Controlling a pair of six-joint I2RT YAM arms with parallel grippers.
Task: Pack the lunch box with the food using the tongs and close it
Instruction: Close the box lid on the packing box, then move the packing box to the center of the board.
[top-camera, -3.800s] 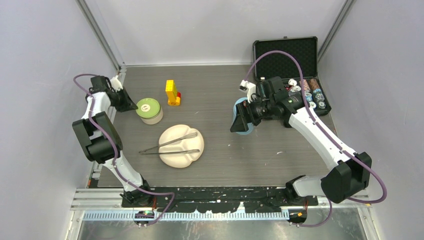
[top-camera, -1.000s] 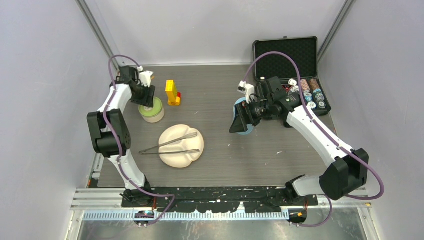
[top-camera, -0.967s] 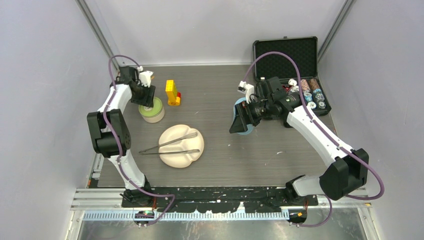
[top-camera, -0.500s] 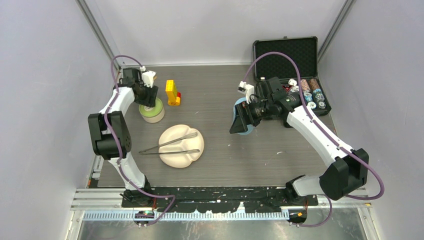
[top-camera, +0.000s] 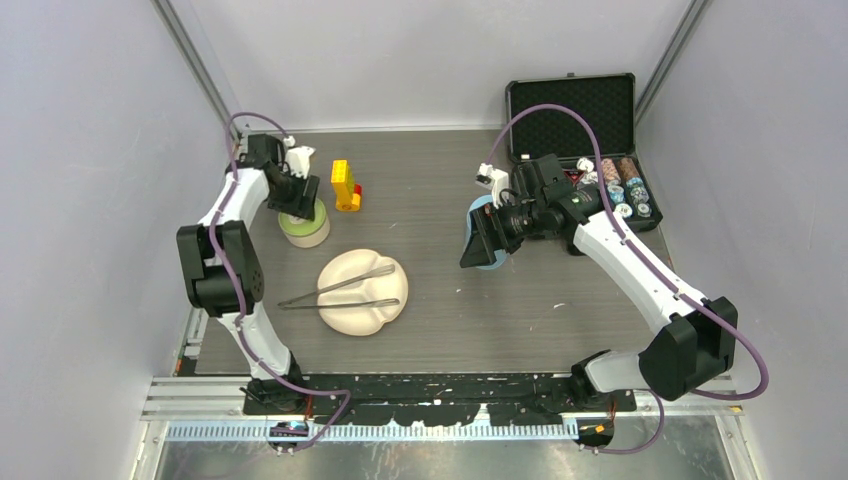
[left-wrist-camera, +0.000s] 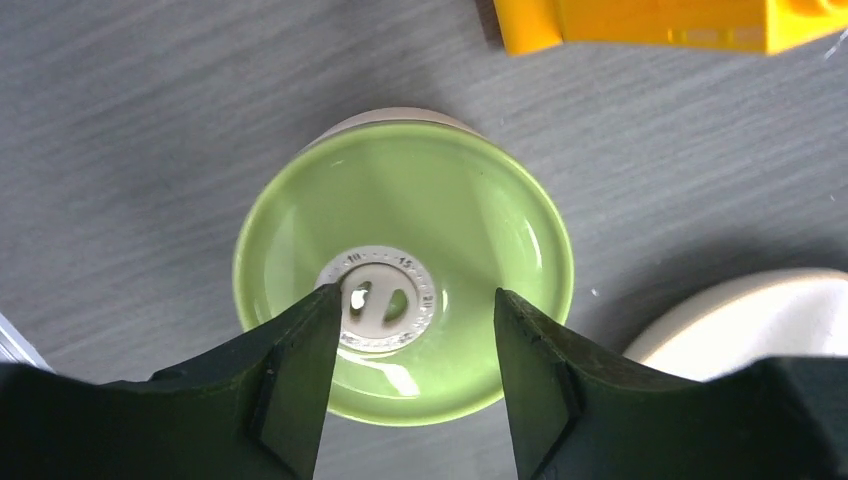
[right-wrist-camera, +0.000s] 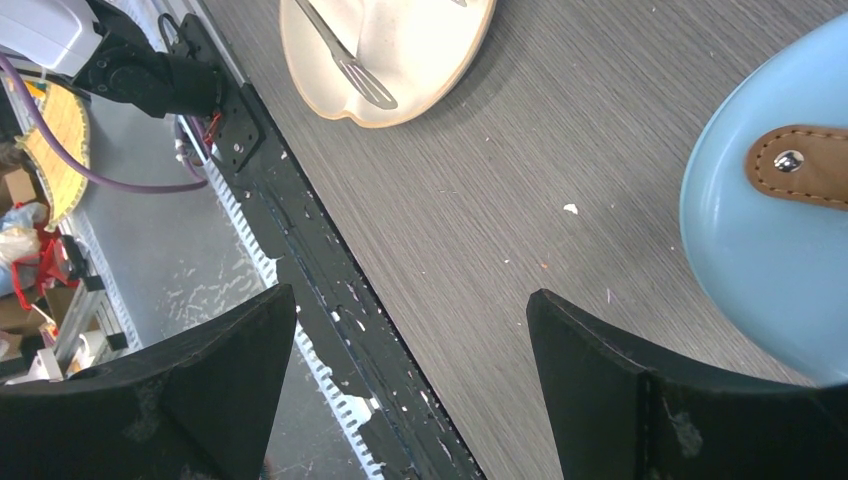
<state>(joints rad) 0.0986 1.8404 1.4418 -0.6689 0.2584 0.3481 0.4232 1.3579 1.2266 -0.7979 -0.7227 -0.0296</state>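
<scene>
Left pincer and right pincer both open; green lid looks glossy, light, probably slippery, so you should pinch its rim.

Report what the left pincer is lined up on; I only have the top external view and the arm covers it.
Observer: In the left wrist view the left pincer is open, its fingers straddling the beige disc at the centre of the green lid.
Operator: Check the right side too.
Observer: In the right wrist view the right pincer is wide open; the blue lid with its brown handle lies off to one side, not between its fingers.
</scene>
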